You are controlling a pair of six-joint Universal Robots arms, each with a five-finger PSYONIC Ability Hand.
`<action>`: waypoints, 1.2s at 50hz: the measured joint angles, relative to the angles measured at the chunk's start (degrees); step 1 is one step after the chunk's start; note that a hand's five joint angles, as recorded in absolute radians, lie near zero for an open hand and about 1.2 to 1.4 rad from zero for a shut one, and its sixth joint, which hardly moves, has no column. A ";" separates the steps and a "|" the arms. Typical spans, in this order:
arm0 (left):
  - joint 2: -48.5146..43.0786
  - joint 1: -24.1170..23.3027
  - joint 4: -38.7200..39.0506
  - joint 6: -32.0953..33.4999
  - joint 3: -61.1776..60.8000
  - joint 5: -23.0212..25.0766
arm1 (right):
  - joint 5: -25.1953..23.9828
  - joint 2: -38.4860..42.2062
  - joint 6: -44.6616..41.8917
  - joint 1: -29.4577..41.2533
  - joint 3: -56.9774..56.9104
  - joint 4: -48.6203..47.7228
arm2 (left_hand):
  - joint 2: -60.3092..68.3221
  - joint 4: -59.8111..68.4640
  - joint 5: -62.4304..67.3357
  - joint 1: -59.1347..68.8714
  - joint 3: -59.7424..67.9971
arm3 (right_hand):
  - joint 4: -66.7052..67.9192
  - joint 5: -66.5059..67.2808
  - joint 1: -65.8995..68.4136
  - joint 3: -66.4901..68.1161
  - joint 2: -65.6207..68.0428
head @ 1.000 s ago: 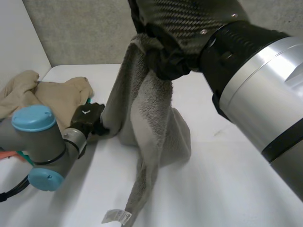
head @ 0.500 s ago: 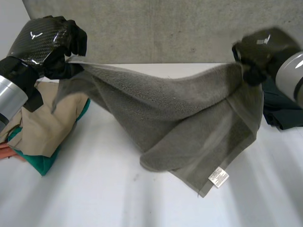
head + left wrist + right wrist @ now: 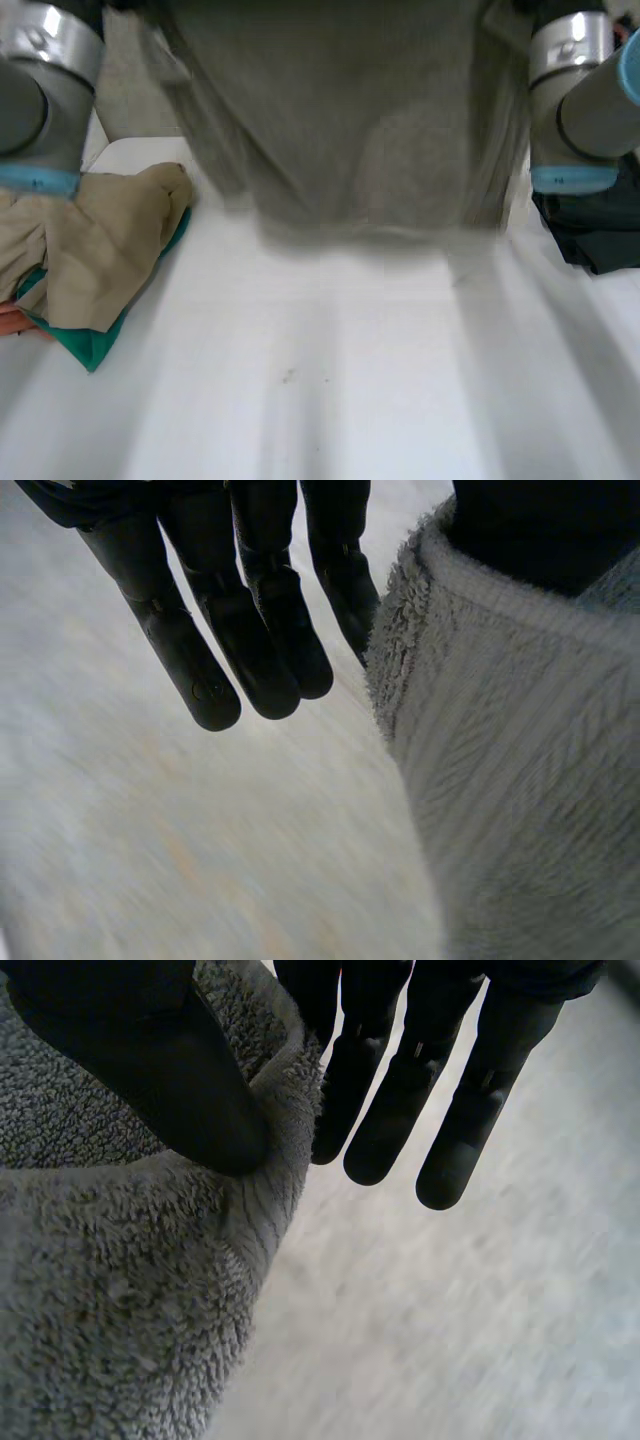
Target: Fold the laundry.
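A white bench (image 3: 330,380) fills the lower frame, with a beige and teal pile (image 3: 100,250) at the left and a dark garment (image 3: 590,235) at the right edge. The grey towel (image 3: 340,120) is held up across the upper middle, spread between the arms. Its edge is pinched between thumb and straight fingers by the left hand (image 3: 250,630), and likewise by the right hand (image 3: 390,1090). Spreading is judged to be the step in hand. Next, the towel needs to be laid flat on the bare middle.
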 measured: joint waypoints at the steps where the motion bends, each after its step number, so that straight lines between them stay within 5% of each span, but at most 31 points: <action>1: 0.99 0.02 1.03 -0.96 0.38 -0.26 | -0.97 -0.43 0.28 -0.17 -0.10 -1.80 | 0.00 0.05 0.00 0.00 0.00 | 0.00 0.04 0.00 -0.01 0.00; 11: 8.71 0.90 -6.60 -2.71 -12.17 6.05 | -9.48 -4.61 2.35 -3.23 6.80 4.79 | 0.03 0.13 0.00 0.00 0.01 | 0.05 0.40 0.00 0.00 0.00; 19: 12.09 1.62 -7.15 1.26 -38.96 9.82 | -26.28 -8.70 0.87 -7.93 26.71 20.52 | 0.04 0.14 0.00 0.00 0.02 | 0.07 0.36 0.00 0.01 0.00; 24: 10.09 0.99 -4.95 5.57 -48.64 11.84 | -30.31 -6.91 -2.03 -9.73 34.46 27.50 | 0.05 0.14 0.00 0.00 0.02 | 0.07 0.39 0.00 0.00 0.00; 32: 5.69 0.53 -3.17 10.90 -52.57 13.52 | -25.09 -2.04 -2.50 -11.39 35.88 36.48 | 0.05 0.15 0.00 0.00 0.03 | -3.99 -2.28 -2.25 -3.54 -3.03; 34: 5.13 0.67 -3.39 11.22 -52.14 13.34 | -22.31 -1.63 0.39 -11.48 35.10 38.25 | 0.05 0.15 0.00 0.00 0.03 | -20.42 -18.77 -16.53 -20.02 -19.99; 40: 4.81 1.04 -4.13 10.71 -51.33 12.58 | -19.43 -2.82 9.64 -11.36 34.34 40.79 | 0.05 0.15 0.00 0.00 0.03 | -38.81 -37.88 -33.93 -38.49 -37.97; 50: 4.26 1.88 -4.39 10.37 -51.09 12.06 | -19.21 -5.90 22.53 -10.71 36.41 42.23 | 0.05 0.15 0.00 0.00 0.03 | -43.46 -42.72 -37.80 -41.96 -41.90; 60: 4.91 3.16 -5.38 9.91 -50.36 11.28 | -14.85 -4.67 21.35 -8.11 37.88 38.52 | 0.05 0.15 0.00 0.00 0.03 | -43.43 -42.24 -37.78 -41.96 -41.90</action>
